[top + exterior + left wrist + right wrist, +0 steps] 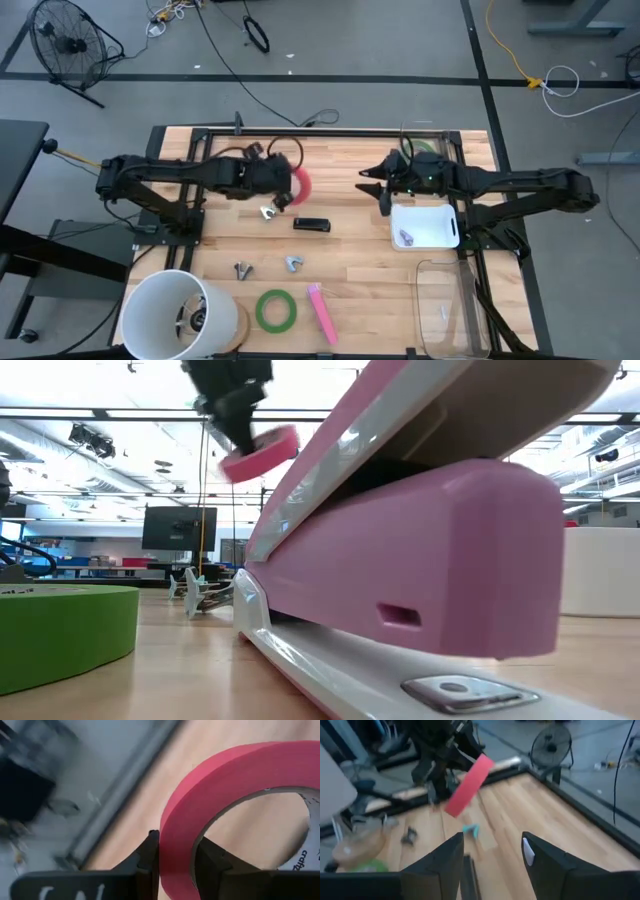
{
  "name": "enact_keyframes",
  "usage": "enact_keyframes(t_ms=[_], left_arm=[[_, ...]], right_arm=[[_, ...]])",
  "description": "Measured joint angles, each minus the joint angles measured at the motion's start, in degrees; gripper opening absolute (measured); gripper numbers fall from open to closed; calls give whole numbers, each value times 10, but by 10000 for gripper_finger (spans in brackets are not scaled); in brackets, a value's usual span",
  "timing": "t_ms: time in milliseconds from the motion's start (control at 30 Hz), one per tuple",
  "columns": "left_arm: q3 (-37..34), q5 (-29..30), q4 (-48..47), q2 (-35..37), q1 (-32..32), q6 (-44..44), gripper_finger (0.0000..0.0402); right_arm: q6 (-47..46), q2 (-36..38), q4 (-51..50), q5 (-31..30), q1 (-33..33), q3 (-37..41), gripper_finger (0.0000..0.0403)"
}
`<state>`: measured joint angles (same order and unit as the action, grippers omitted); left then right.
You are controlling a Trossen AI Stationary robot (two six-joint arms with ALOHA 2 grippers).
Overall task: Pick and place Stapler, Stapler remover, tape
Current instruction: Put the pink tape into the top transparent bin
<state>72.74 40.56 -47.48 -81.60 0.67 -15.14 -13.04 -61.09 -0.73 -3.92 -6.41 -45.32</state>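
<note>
My left gripper (284, 190) is shut on a red-pink tape roll (301, 182), held up above the table's middle; the low view shows the roll (262, 453) high in the air. My right gripper (374, 186) hovers open to its right, with nothing between its fingers (492, 845). A black stapler (311, 225) lies flat on the wood below the roll. A green tape roll (275, 310) and a pink stapler (321, 313) lie flat near the front edge. Small metal staple removers (243, 270) (292, 264) sit between them and the left arm. My left gripper pinches the wall of the tape ring (175, 865): one finger (212, 862) is inside the centre hole and the other (147, 857) is on the outer face. The fingers slant down from the table's left. The roll is lifted clear and tilted.
A white tray (445, 238) stands under my right arm, with a clear bin (450, 310) in front of it. A large white cylinder (178, 315) fills the front left corner. Another small metal piece (270, 211) lies just below my left gripper.
</note>
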Motion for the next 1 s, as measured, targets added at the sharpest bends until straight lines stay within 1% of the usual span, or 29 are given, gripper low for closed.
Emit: enact_keyframes(t_ms=[133,300,433,567,733,833,900,967,1000], left_arm=[[0,54,117,-3,0,66,84],[0,106,231,-19,0,116,84],[0,130,305,-42,0,151,84],[0,152,366,-67,0,187,84],[0,174,416,-95,0,217,84],[0,172,434,-104,0,221,84],[0,169,432,-105,0,222,84],[0,169,435,-105,0,223,84],[0,169,435,-105,0,223,84]], right_arm=[[0,-15,68,1,-4,0,203],[-8,-36,132,-1,-9,0,220],[-14,-60,177,-5,-15,0,235],[-13,-86,201,-34,-15,0,246],[-11,-115,237,-43,-15,0,249],[-10,-126,241,-64,-17,0,239],[-10,-130,235,-74,-21,0,219],[-8,-133,234,-73,-24,0,182],[-1,-133,233,-70,-25,0,155]])
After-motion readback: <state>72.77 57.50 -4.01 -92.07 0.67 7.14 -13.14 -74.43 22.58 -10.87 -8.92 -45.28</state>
